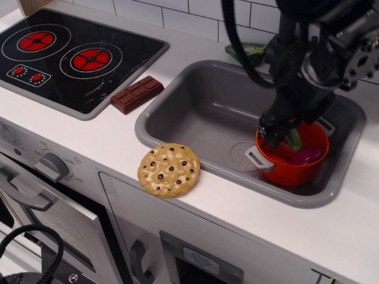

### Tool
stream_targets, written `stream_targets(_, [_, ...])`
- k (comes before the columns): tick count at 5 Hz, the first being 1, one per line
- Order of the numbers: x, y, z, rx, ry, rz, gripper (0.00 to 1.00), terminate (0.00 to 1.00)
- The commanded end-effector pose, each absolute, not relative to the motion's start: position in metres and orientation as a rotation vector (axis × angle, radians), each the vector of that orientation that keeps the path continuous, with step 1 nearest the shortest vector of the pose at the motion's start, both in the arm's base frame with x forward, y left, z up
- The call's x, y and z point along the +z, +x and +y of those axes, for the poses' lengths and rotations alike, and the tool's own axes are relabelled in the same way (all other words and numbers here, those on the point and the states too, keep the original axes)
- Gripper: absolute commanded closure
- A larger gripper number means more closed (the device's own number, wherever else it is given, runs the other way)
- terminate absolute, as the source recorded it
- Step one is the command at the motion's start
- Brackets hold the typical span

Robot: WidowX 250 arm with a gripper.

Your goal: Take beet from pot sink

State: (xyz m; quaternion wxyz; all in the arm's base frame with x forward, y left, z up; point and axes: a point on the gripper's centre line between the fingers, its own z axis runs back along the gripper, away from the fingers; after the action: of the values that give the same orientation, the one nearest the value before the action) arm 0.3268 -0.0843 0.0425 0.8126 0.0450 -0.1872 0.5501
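The orange-red pot (pixel 290 170) stands in the right part of the grey sink (pixel 195 112), next to the round drain mark. The beet lies inside it: its magenta bulb (pixel 307 155) is at the pot's right side and its green leaves (pixel 294 139) point up and to the left. My gripper (pixel 288 131) reaches down from above into the pot's left half, over the leaves. Its jaws look spread, with the leaves between them, and the near finger (pixel 270 131) is just inside the pot's left rim. The arm hides part of the leaves.
A dark green avocado-like toy (pixel 249 52) lies on the counter behind the sink. A cookie (pixel 169 170) sits on the counter's front edge left of the sink. A chocolate bar (pixel 137 94) lies beside the black stove top (pixel 71 56).
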Motion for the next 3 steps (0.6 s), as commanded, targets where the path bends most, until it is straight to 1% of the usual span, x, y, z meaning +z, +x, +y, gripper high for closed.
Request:
stream_targets(1, [0.035,0.346,-0.094,1.218,0.11,-0.445,0.0,0.0])
stream_targets(2, [0.028,0.353,-0.093,1.232,0.117,-0.466,0.0,0.0])
stream_targets(3, [0.025,0.354,-0.092,1.237,0.118,-0.471,1.0,0.0])
